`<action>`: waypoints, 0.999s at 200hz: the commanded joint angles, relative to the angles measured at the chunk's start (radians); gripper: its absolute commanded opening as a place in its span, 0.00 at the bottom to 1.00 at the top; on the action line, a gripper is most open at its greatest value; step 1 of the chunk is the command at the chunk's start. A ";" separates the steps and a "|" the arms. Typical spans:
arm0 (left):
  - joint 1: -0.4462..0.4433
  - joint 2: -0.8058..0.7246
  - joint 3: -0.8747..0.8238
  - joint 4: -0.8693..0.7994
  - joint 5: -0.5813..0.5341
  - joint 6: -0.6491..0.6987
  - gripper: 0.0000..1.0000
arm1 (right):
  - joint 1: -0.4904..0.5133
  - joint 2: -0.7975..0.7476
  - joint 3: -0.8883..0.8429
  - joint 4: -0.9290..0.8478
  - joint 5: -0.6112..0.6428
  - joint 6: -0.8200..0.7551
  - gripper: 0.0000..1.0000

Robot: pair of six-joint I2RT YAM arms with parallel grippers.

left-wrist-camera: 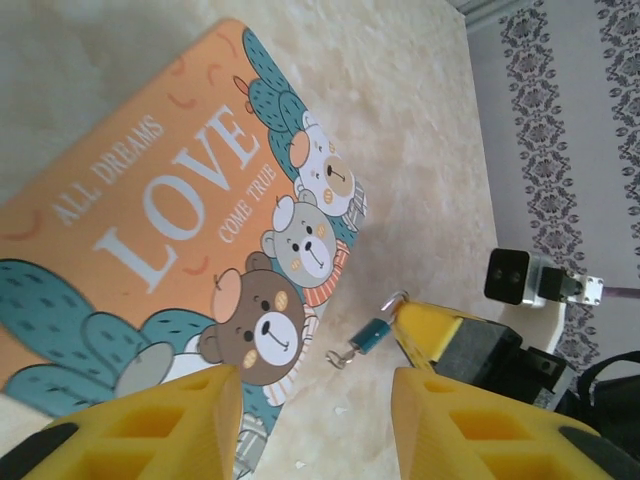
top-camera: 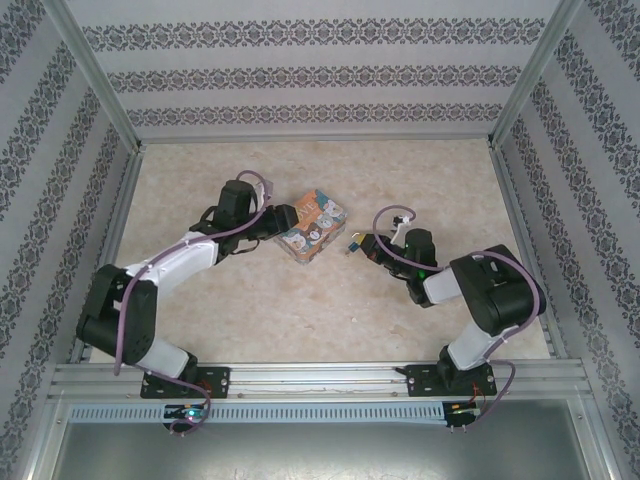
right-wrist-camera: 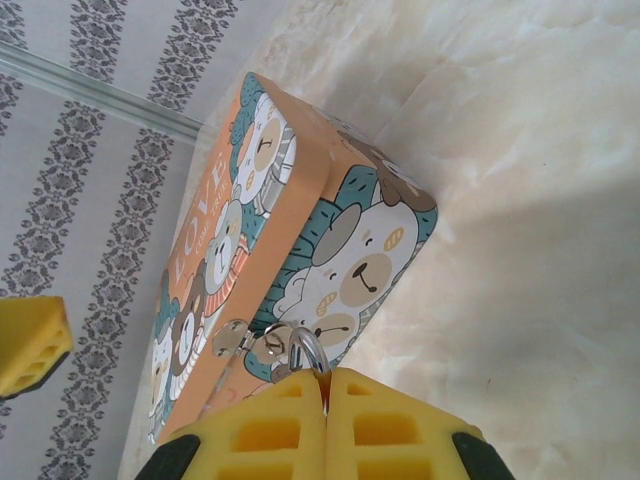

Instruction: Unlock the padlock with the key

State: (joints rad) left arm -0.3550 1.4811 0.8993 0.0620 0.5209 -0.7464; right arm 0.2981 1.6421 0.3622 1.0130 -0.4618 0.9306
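The blue padlock is held just above the table beside the tin, with my right gripper shut on it. In the right wrist view its silvery shackle loops out from between the closed yellow fingertips. The small silvery key hangs at the body's lower end; shiny key pieces show beside the shackle. My left gripper stands open over the tin's corner, a short way from the padlock, with nothing between its fingers. In the top view the right gripper sits right of the tin and the left gripper left of it.
The decorated "LOVE" tin lies flat in the middle of the table, between both grippers. Patterned walls and metal frame posts enclose the table on three sides.
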 commanded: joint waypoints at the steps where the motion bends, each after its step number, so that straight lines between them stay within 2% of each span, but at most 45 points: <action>1: 0.025 -0.074 -0.027 -0.059 -0.067 0.068 0.46 | -0.005 -0.070 -0.012 -0.088 0.019 -0.054 0.00; 42: 0.057 -0.185 -0.066 -0.130 -0.144 0.140 0.52 | 0.009 -0.183 -0.012 -0.242 0.041 -0.095 0.00; 83: 0.094 -0.297 -0.129 -0.126 -0.208 0.180 0.56 | 0.024 -0.318 -0.045 -0.435 0.060 -0.131 0.00; 123: 0.114 -0.388 -0.188 -0.084 -0.254 0.200 0.62 | 0.059 -0.465 -0.025 -0.722 0.070 -0.197 0.00; 180: 0.124 -0.491 -0.249 -0.057 -0.327 0.250 0.83 | 0.107 -0.578 -0.024 -0.922 0.066 -0.197 0.00; 200: 0.125 -0.519 -0.270 -0.046 -0.345 0.260 0.89 | 0.135 -0.593 0.024 -1.002 0.069 -0.215 0.00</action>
State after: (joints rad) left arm -0.2447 1.0004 0.6518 -0.0277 0.2226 -0.5274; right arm 0.4030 1.0752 0.3355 0.1509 -0.4053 0.7517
